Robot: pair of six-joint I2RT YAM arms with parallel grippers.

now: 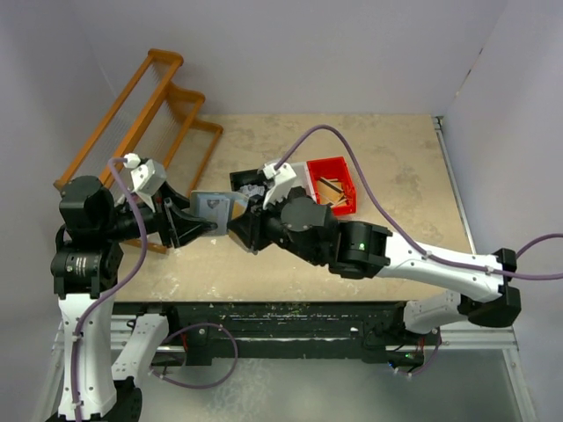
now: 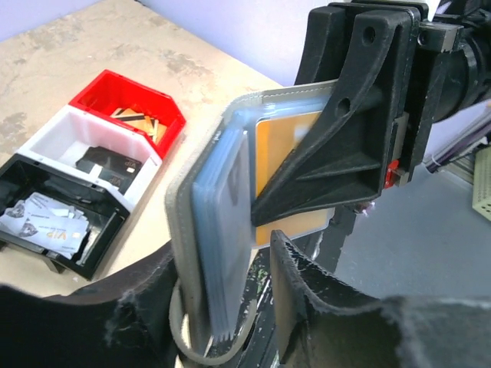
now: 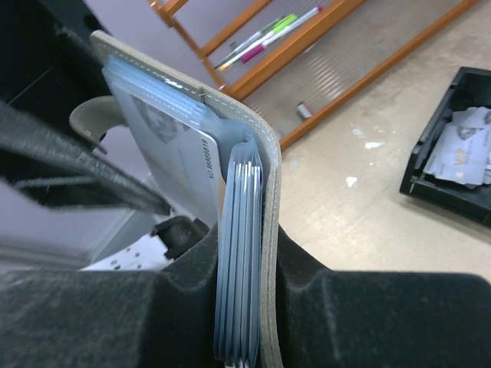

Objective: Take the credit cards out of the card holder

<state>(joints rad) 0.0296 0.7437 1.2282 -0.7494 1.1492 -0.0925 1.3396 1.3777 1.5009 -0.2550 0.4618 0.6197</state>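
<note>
The right tool [image 3: 242, 257] is clenched on the card holder [image 3: 270, 192]. Its two fingers press from both sides on one grey cover and on the stack of clear bluish sleeves lying against it.

The left tool [image 2: 222, 257] faces it from the other side, fingertip to fingertip. Its jaws straddle the holder's other flap. The outer finger lies against the cover, while a thin gap shows between the inner finger and the sleeves, so this tool stands released rather than clamped.

Between the two tools the holder stands spread like a book, lifted off the tabletop [image 1: 396, 158]. An orange card [image 2: 280, 146] sits in the flap under the right tool's ribbed finger. A grey card [image 3: 173, 153] printed with a row of digits sits in a sleeve on the flap nearest the left tool.

Off to the left tool's left, three bins stand touching in a row on the tabletop. Nearest is a black bin [image 2: 103, 238] with loose pale credit cards [image 2: 46, 222] lying in it. Next is a white bin [image 2: 57, 138] with a dark flat item inside, and farthest is a red bin [image 2: 165, 115] holding tan wooden pieces.

Beyond the right tool's fingertips an orange rack [image 3: 368, 69] rests on the tabletop, with pens [image 3: 261, 38] lying behind its rails.
</note>
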